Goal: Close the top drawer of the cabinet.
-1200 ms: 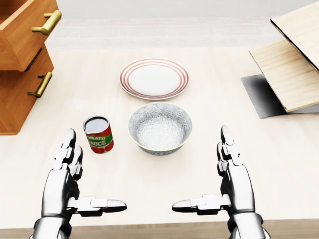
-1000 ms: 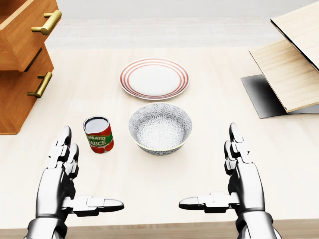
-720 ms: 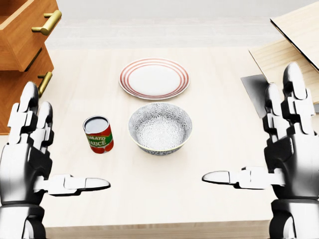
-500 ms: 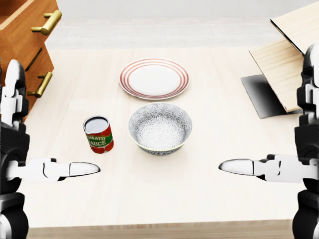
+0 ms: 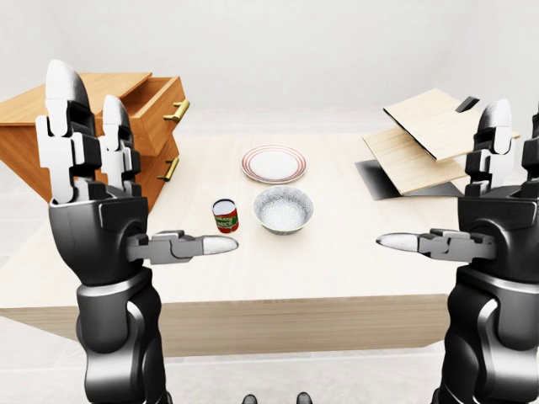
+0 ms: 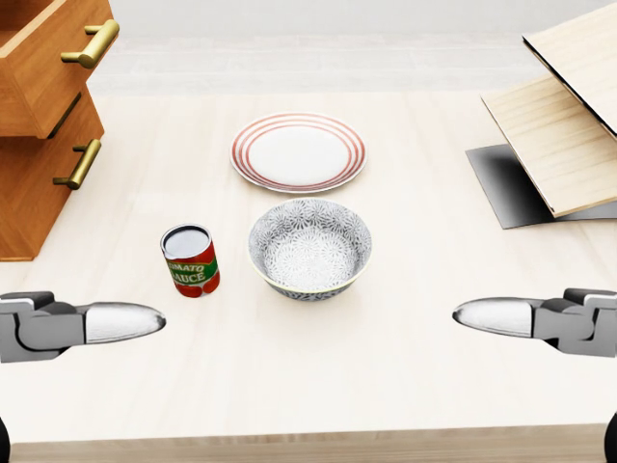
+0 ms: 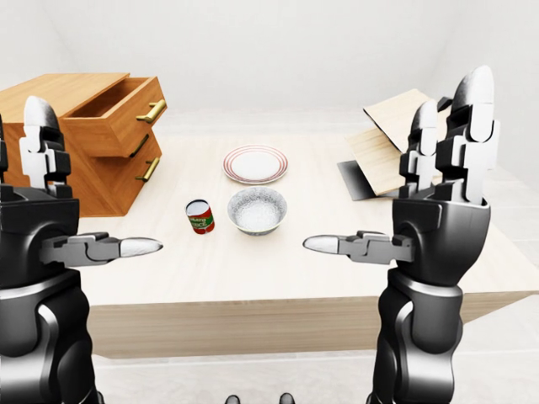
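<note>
A wooden cabinet (image 7: 88, 172) stands at the left end of the table. Its top drawer (image 7: 118, 118) is pulled out, with a brass handle (image 7: 152, 110); the lower drawer is shut. In the head view the open drawer (image 6: 43, 68) fills the top left corner. My left hand (image 5: 139, 168) is raised with fingers upright and thumb out, open and empty, to the right of the cabinet and nearer to me. My right hand (image 7: 396, 168) is raised the same way at the right, open and empty. Only the thumbs (image 6: 116, 321) show in the head view.
A red-rimmed plate (image 6: 299, 152), a patterned bowl (image 6: 309, 248) and a tomato sauce can (image 6: 190, 258) sit mid-table. Pale wooden boards (image 6: 569, 116) lean over a dark mat (image 6: 496, 183) at the right. The table's near edge (image 6: 308, 449) runs along the bottom.
</note>
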Robot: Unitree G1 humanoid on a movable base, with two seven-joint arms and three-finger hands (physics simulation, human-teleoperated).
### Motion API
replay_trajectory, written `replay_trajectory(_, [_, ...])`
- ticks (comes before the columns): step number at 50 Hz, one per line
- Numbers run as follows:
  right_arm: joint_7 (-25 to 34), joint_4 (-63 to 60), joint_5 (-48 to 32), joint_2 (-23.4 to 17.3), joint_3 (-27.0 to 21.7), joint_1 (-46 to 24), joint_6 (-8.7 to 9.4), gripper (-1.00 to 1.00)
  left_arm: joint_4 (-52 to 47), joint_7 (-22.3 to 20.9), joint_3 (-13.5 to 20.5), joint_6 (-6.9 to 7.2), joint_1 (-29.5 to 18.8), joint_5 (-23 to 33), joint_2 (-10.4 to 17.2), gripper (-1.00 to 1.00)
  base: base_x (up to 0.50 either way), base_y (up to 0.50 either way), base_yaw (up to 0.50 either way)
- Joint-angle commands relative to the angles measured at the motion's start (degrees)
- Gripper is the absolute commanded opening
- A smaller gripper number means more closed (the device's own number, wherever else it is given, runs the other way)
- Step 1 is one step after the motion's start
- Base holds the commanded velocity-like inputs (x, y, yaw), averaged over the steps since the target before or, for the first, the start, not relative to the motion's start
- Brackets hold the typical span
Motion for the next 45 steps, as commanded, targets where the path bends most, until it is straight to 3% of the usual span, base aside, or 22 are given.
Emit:
replay_trajectory(1, [-0.1,-1.1,-0.2,0.2,-0.2,0.5,0.00,1.00,-1.3,0.5,0.5,0.00,0.7,-0.8,-0.1,1.00,0.00,0.00,0.00])
replay_trajectory(6, [0.3,-1.3,-0.3,0.1,-0.4,0.8,0.00,1.00,-1.3,-0.2,-1.3,0.00,1.6,1.0,0.8,1.00,0.00,0.00,0.00])
replay_trajectory(7, [0.5,-1.2,-0.2,0.2,-0.7,1.0,0.00,1.00,-1.8,-0.6,-0.4,0.00,1.9,-0.3,-0.2,1.00,0.00,0.00,0.00])
replay_trajectory(13, [0.3,-1.7,-1.1,-0.2,-0.2,0.8,0.00,1.00,-1.8,-0.3,-0.1,0.00,1.2,-0.2,-0.2,1.00,0.00,0.00,0.00])
replay_trajectory(17, [1.2,-0.2,-2.3,0.3,1.6,1.8,0.00,1.00,-1.3,-0.3,-0.2,0.00,1.9,-0.3,-0.5,1.00,0.02,0.50,0.00])
replay_trajectory(24, [2.3,2.8,-4.6,0.5,2.3,3.0,0.00,1.00,-1.3,0.8,3.1,0.00,-0.2,-3.3,-1.1,1.00,0.05,0.50,0.00])
replay_trajectory(26, [2.5,2.2,-4.5,0.6,2.0,2.5,0.00,1.00,-1.3,1.2,1.9,0.00,0.2,-2.4,0.2,1.00,0.05,0.50,0.00])
replay_trajectory(45, [3.3,2.6,-5.5,0.9,1.3,3.0,0.00,1.00,-2.0,1.8,1.3,0.00,0.5,-3.9,0.3,1.00,0.05,0.50,0.00])
